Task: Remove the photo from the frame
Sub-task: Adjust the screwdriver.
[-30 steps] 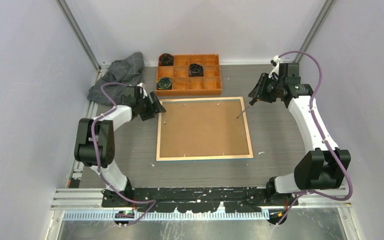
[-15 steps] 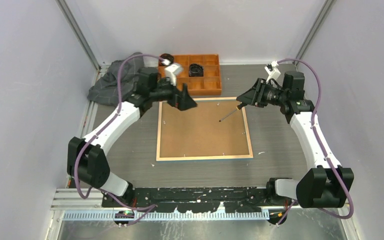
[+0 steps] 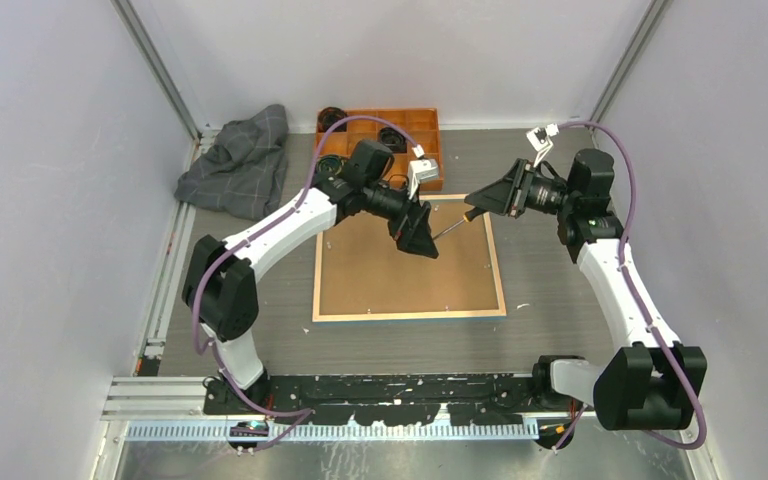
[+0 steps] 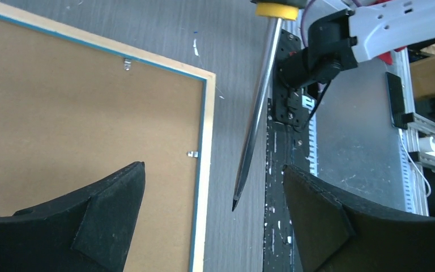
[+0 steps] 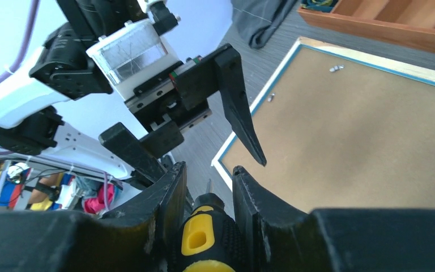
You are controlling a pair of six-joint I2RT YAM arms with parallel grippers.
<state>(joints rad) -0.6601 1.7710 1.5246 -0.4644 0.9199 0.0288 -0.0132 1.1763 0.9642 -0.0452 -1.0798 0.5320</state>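
while the frame (image 3: 318, 262) is lying face down on the table, its light wood rim turned up, the brown backing board (image 3: 380, 275) is sitting inside it, so the photo is not showing anywhere; it is presumably lying under that board, inside the frame. small metal tabs (image 4: 191, 153) are sitting along the frame's inner edge, over the board.

above the frame's far right corner, the right gripper (image 3: 475, 200) is pinching the black and yellow handle of a screwdriver (image 3: 452, 226), its shaft pointing down and inward over the frame. the left gripper (image 3: 420, 240) is hovering over the frame's far half with its jaws spread wide, one finger on each side of the shaft's tip and touching nothing. beyond the frame's far edge an orange compartment tray (image 3: 430, 150) is sitting, and off the frame's far left corner a grey cloth (image 3: 240, 160) is lying in a heap.

to my eye the job is sitting at the unfastening stage: nothing is lifted out yet. the two grippers look to be meeting for a handover or a regrip of the tool, though i cannot tell which. next, the blade needs bringing down to a tab and working it off the board, with the frame steadied against sliding.
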